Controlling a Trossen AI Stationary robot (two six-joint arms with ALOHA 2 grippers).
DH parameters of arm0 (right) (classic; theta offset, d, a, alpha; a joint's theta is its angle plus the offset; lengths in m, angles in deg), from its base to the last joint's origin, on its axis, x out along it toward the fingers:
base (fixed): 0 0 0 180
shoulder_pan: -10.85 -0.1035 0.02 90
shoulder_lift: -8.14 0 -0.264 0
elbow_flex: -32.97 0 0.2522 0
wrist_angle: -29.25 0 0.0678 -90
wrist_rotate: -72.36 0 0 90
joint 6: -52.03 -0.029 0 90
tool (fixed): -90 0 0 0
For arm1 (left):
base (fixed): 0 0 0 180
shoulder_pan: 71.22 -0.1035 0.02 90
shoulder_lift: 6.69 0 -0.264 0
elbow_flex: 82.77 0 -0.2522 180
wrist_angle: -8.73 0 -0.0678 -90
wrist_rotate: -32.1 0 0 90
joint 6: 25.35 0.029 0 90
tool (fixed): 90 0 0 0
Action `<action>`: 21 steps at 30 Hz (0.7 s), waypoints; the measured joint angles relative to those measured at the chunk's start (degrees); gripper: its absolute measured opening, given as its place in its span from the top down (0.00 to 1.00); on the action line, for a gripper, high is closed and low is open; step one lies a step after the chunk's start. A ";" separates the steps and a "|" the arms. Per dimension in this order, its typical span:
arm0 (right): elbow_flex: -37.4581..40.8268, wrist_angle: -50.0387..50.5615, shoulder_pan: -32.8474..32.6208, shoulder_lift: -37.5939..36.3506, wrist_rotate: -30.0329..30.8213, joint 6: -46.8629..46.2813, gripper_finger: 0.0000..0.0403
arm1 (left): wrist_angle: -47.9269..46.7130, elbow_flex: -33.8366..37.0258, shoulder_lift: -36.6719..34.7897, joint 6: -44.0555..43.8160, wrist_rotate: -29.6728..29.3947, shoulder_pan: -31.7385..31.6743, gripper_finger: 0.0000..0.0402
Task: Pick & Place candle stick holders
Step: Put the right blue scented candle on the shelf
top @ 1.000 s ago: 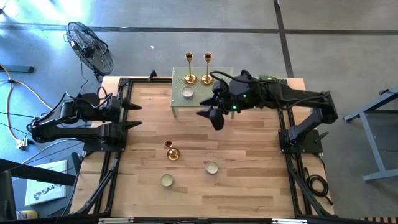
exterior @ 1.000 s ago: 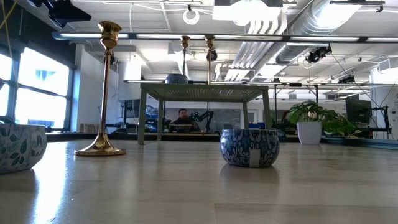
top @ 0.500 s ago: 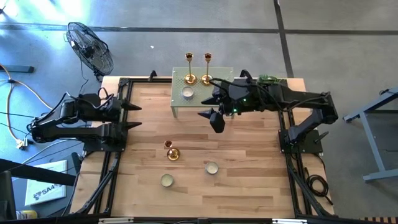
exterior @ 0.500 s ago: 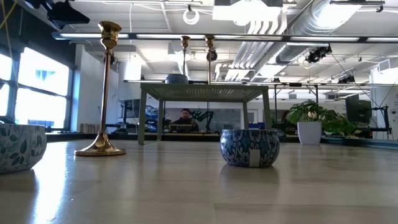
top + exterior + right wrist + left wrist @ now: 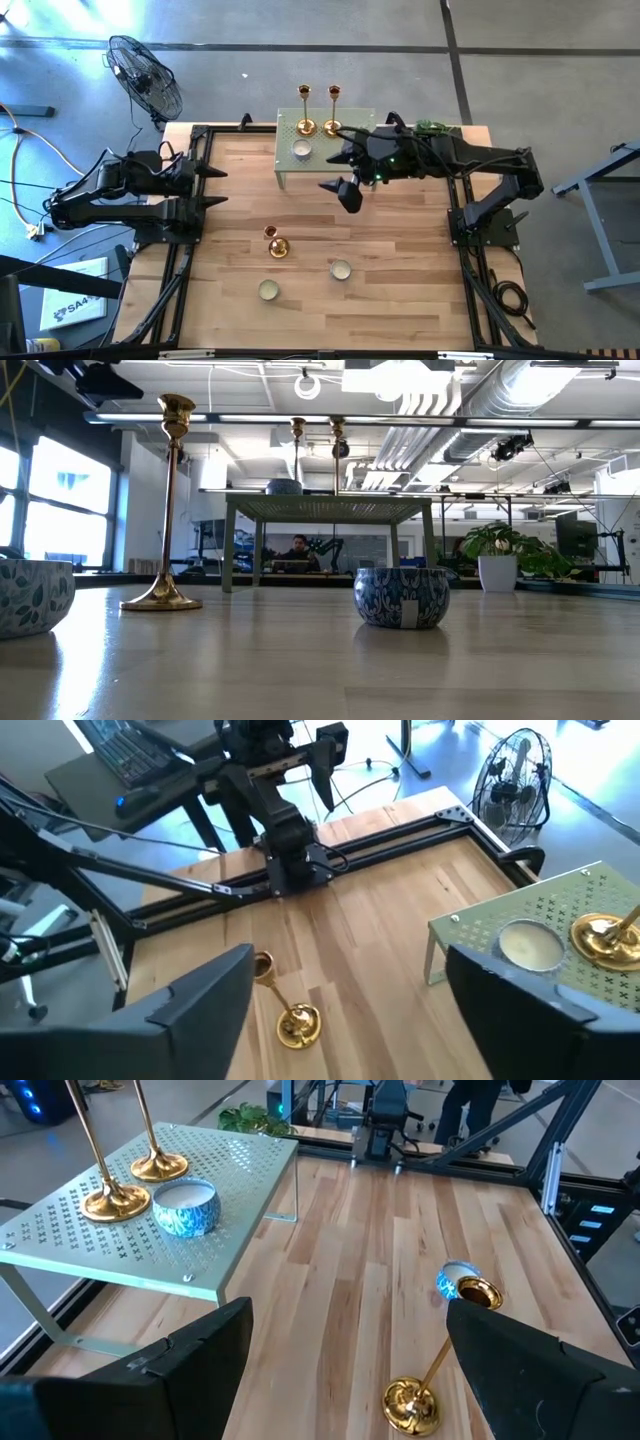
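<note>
- Two gold candle stick holders [image 5: 305, 126] [image 5: 333, 127] stand upright side by side on the pale green perforated shelf [image 5: 355, 119] at the far edge of the table [image 5: 400, 230].
- A small candle tin [image 5: 301, 151] sits on the same shelf, just in front of the left-hand holder.
- The third candle stick holder [image 5: 277, 246] stands upright on the bare wood, near the middle of the table and well apart from the shelf.
- Two blue-patterned candle tins [image 5: 340, 269] [image 5: 268, 290] rest on the wood nearer the front edge, beside that lone holder.
- The right gripper [image 5: 338, 168] hovers just off the shelf's right front corner; its fingers [image 5: 520, 995] are spread wide with nothing between them.
- The left gripper [image 5: 212, 186] waits at the left side of the table, its fingers [image 5: 150, 1375] also wide apart and holding nothing.
- A floor fan [image 5: 145, 75] stands beyond the table's far left corner.
- In the low view a person [image 5: 297, 549] shows in the room behind, seen under the shelf.
</note>
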 joint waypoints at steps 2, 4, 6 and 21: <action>0.00 0.17 0.00 0.00 0.00 0.13 0.15 | -0.34 0.00 0.00 0.00 0.00 0.01 0.18; 0.00 0.30 0.00 0.00 -0.26 0.14 0.10 | -0.66 0.00 0.00 -0.11 0.00 -0.01 0.18; 0.00 0.74 0.00 0.00 -1.20 0.32 0.06 | -0.72 0.00 0.00 -0.13 -0.01 0.00 0.18; -0.02 20.67 -8.89 2.74 -3.40 6.46 0.02 | -0.69 0.00 0.00 -0.15 -0.04 0.00 0.18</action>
